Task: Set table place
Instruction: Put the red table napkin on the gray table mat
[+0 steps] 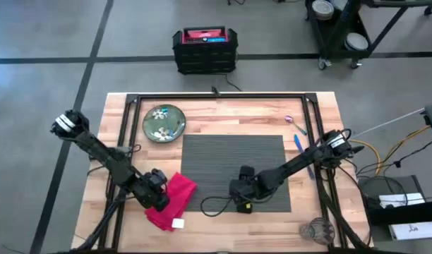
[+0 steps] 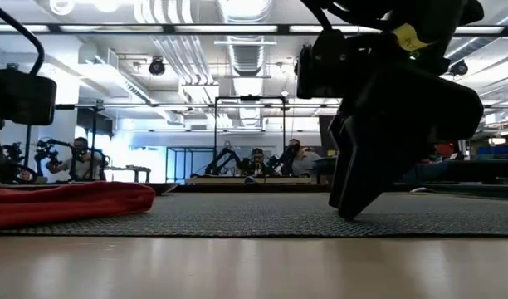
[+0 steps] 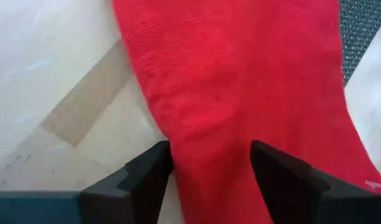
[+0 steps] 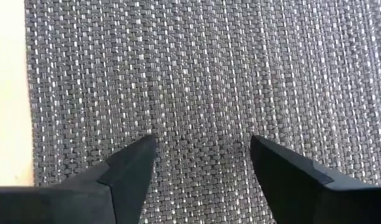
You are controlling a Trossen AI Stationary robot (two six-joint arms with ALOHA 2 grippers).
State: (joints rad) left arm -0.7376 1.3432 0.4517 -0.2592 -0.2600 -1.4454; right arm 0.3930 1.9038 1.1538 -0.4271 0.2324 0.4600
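Resting at the near edge of the table (image 1: 216, 120), the clear glass (image 1: 316, 230) is seen at the right corner. Slightly farther in, the red napkin (image 1: 172, 201) is straddled by the left gripper (image 3: 209, 171), whose fingers are spread open either side of the cloth without clamping it. Beside it, the right gripper (image 4: 203, 165) is held low over the near part of the grey placemat (image 1: 234, 159), fingers parted with nothing between them. Beyond, the blue and purple utensils (image 1: 296, 134) are laid by the mat's right edge, and the green plate (image 1: 164, 123) is placed at the far left
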